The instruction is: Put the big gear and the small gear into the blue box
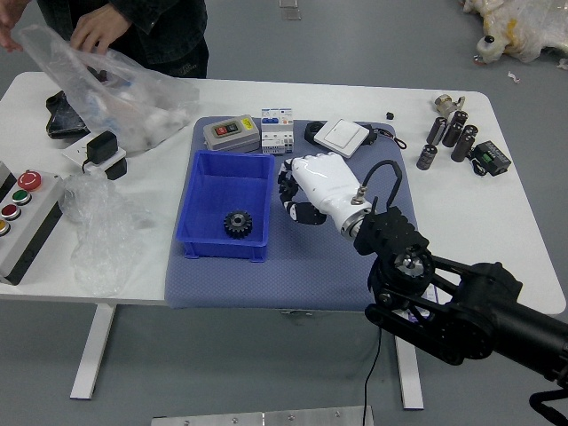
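Beside the blue plastic box point(200, 241), white-gloved right hand point(327, 185), fingers seemingly pinching small black toothed gear point(289, 188), likely stiff, light, best held by rim; person's hands point(99, 28) on clear bag point(133, 99).

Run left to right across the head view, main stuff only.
Button box → crumpled clear plastic → blue box with a dark gear inside → robot's right hand → upright black cylinder → black adapter.
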Controlling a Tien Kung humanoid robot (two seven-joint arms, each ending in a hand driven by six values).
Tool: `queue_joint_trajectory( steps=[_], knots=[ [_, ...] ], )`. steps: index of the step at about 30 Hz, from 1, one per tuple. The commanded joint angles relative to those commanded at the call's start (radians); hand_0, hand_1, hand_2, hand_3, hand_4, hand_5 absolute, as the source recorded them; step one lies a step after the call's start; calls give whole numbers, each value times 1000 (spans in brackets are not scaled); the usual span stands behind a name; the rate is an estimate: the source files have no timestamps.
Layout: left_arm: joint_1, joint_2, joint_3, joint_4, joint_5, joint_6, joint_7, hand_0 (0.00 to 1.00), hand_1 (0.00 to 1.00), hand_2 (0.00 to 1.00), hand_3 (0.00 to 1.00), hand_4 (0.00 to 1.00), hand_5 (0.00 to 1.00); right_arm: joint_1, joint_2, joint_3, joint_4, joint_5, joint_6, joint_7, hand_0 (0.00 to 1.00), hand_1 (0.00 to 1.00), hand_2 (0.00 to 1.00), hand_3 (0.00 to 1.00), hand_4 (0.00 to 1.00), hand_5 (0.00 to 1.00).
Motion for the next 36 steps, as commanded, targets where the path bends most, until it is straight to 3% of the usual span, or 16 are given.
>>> queue_joint_trajectory(
  steps=[5, 10, 16, 17, 18, 23, 24, 29, 30, 35, 36],
  knots=[
    [-1, -1, 4, 0, -2, 0, 1, 640, 636, 603, 653, 630, 304, 85, 51, -96, -6, 16, -16, 37, 389, 390, 448, 502, 525, 87],
    [0, 1, 6, 0, -3, 1, 3, 640, 636, 603, 653, 631, 304, 139, 98, -186, -81, 58, -71, 94, 395, 403, 460, 500, 531, 85],
    [3, 2, 1, 0, 1, 1, 7, 640, 636, 603, 653, 631, 305, 149, 137, -221, -190, 93, -156, 155, 426, 438, 498, 498, 550, 80],
    [3, 2, 1, 0, 2, 1, 8, 640, 636, 603, 653, 631, 305, 148, 140, -223, -207, 96, -162, 159, 426, 438, 498, 498, 550, 80],
    [4, 2, 0, 0, 2, 1, 8, 640, 636, 604, 653, 632, 307, 147, 143, -225, -218, 98, -165, 161, 486, 551, 603, 580, 509, 89],
    [4, 2, 1, 0, 2, 1, 8, 640, 636, 604, 653, 632, 307, 138, 155, -234, -268, 109, -173, 164, 486, 551, 603, 580, 509, 89],
    [4, 2, 2, 0, 2, 1, 8, 640, 636, 604, 653, 632, 306, 136, 157, -234, -273, 109, -173, 163, 573, 673, 706, 662, 533, 295],
    [2, 3, 7, 0, -2, 2, 6, 640, 636, 604, 653, 632, 306, 129, 159, -231, -295, 100, -155, 165, 573, 673, 706, 662, 533, 295],
    [2, 3, 9, 0, -5, 2, 5, 640, 636, 604, 653, 632, 307, 129, 156, -226, -302, 95, -149, 168, 609, 698, 748, 709, 670, 369],
    [4, 3, 11, 0, -6, 2, 5, 640, 636, 604, 653, 632, 307, 128, 143, -209, -313, 86, -143, 172, 609, 698, 748, 709, 670, 369],
    [4, 3, 10, 0, -5, 2, 6, 640, 636, 603, 654, 631, 306, 127, 140, -205, -314, 84, -143, 174, 618, 701, 755, 756, 773, 436]
  ],
)
